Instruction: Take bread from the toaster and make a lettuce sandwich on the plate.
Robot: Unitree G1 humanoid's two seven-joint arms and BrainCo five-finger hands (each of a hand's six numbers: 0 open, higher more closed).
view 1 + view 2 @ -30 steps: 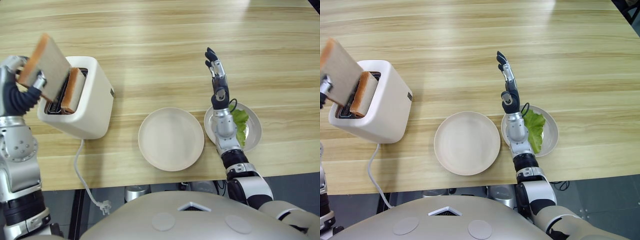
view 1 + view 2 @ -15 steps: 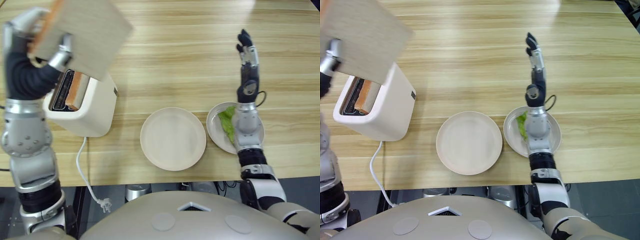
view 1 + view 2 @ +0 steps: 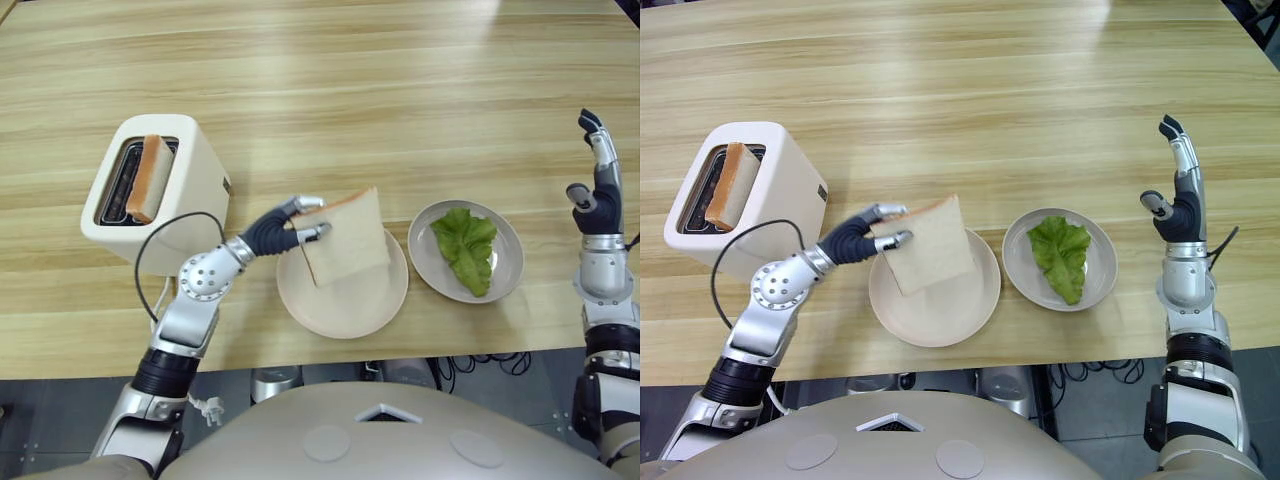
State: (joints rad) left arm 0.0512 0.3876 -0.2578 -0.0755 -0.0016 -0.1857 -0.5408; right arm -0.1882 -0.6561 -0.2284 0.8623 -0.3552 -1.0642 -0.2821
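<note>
Left hand [image 3: 290, 225]: grips the left edge of a square white bread slice [image 3: 345, 237], held tilted over the round beige plate [image 3: 340, 305].
Right hand [image 3: 598, 190]: fingers straight, holding nothing, right of the grey dish [image 3: 512, 262] with the green lettuce leaf [image 3: 465, 245].
White box toaster [image 3: 190, 195]: left on the wooden desk [image 3: 350, 100], with a brown-crusted slice [image 3: 148, 177] in its slot.
Right eye view: bare desk beyond the right hand.

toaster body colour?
Cream-white toaster, dark slots on top; left eye view shows it best.
</note>
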